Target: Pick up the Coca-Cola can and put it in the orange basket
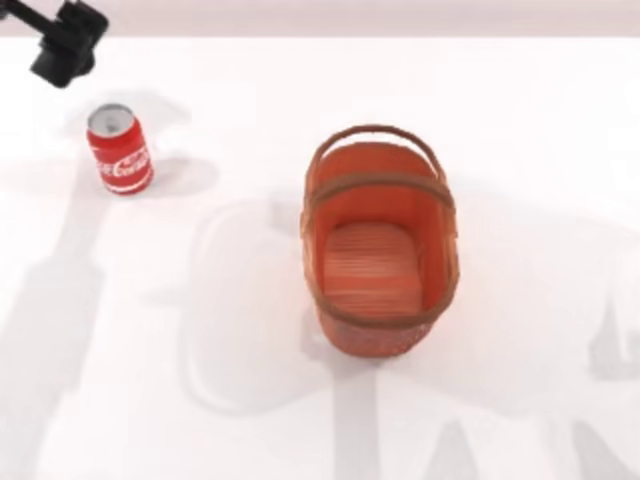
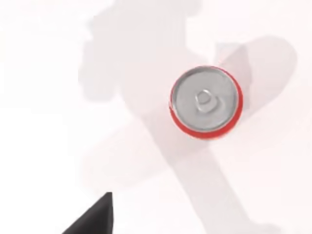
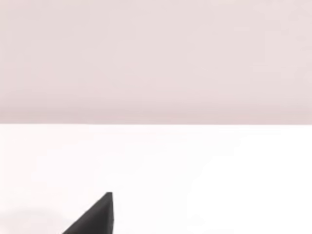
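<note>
Coca-Cola can (image 1: 120, 150) upright at tabletop (image 1: 220, 400) far left, well apart from orange basket (image 1: 380, 245) mid-table. Left tool (image 1: 68, 40) up near far-left corner, holding nothing; finger spread impossible to tell. Right arm out of top view. Risk: off-centre descent tipping the can, rolling toward near edge. Open room between.

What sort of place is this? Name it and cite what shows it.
Likely a simulated tabletop test scene: a plain white table holding only a drink can and an orange basket, with a dark robot arm overhead.
</note>
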`<state>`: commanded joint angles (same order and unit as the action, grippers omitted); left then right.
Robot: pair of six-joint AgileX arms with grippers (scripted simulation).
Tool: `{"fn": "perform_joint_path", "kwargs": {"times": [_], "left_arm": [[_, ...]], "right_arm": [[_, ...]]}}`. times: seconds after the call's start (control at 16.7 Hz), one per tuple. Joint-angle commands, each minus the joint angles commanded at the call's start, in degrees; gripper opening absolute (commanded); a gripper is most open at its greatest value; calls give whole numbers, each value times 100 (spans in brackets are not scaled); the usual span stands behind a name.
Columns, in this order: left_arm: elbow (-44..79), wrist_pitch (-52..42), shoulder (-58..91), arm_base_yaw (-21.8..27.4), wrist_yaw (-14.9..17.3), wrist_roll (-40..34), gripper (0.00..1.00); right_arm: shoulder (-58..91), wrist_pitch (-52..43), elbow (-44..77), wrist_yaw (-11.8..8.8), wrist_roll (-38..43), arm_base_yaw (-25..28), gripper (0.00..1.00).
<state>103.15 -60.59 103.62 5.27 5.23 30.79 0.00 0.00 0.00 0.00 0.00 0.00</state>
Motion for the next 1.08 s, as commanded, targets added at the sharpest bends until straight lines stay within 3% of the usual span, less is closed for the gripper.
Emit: {"fn": "perform_joint_path", "kwargs": {"times": [0.3, 0.54, 1.08], "left_arm": [[2461, -1389, 2477, -2, -30, 683, 100], [3749, -2118, 3805, -24, -73, 1031, 100], [4209, -2378, 4308, -27, -94, 1152, 100]], "right_arm": [[0, 0, 0, 0, 0, 0, 100], [0, 0, 0, 0, 0, 0, 100], [0, 0, 0, 0, 0, 0, 100]]}}
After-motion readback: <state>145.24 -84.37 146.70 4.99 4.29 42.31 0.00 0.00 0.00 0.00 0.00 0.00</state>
